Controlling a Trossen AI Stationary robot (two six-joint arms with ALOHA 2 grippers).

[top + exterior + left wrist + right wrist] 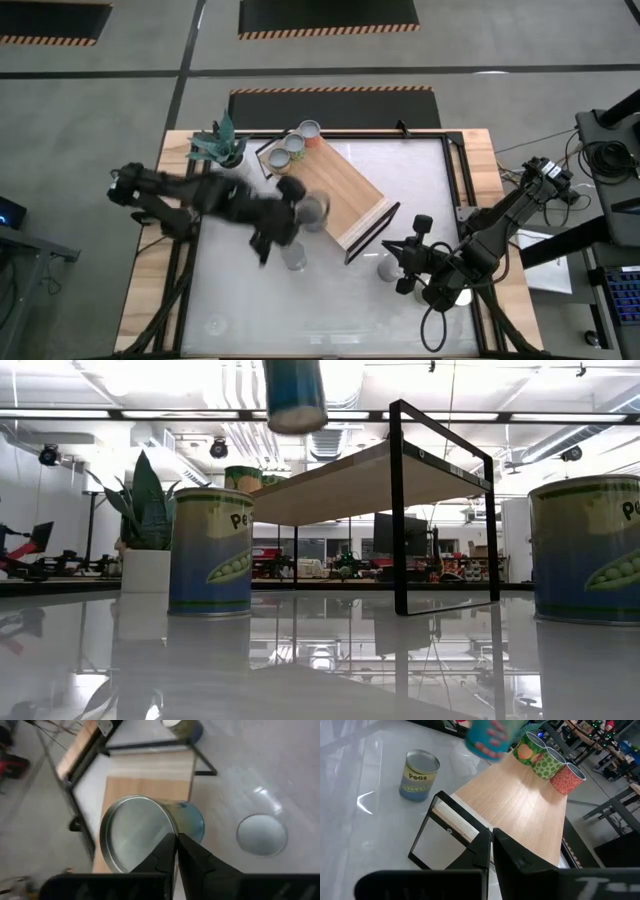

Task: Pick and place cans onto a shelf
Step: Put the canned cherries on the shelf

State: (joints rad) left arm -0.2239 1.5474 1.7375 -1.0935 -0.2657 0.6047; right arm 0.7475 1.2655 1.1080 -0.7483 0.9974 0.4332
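The shelf [335, 190] is a light-wood board on a black wire frame, lying slantwise mid-table. Three cans [547, 762] stand in a row at its far end. My left gripper [176, 845] is shut on a blue can [314, 210] lifted higher than the board, at the shelf's long left edge; it shows blurred at the top of the low view [294, 395]. A "Peas" can [420, 775] stands on the table beside the shelf. My right gripper [490, 851] hovers shut and empty over the shelf's near end, with another can [385, 267] on the table close by. My left gripper holds the blue can by its silvery top rim [170, 831], pinched at one spot between the two fingers. The fingers [192, 857] come slanting down from the table's left. The can is lifted clear of table and shelf, tilted, hanging from the rim.
A white pot with a green plant [220, 148] stands at the table's far left corner, close to the left arm. The shelf's black end frame [400, 510] rises near the right gripper. The board's middle [150, 787] is bare wood.
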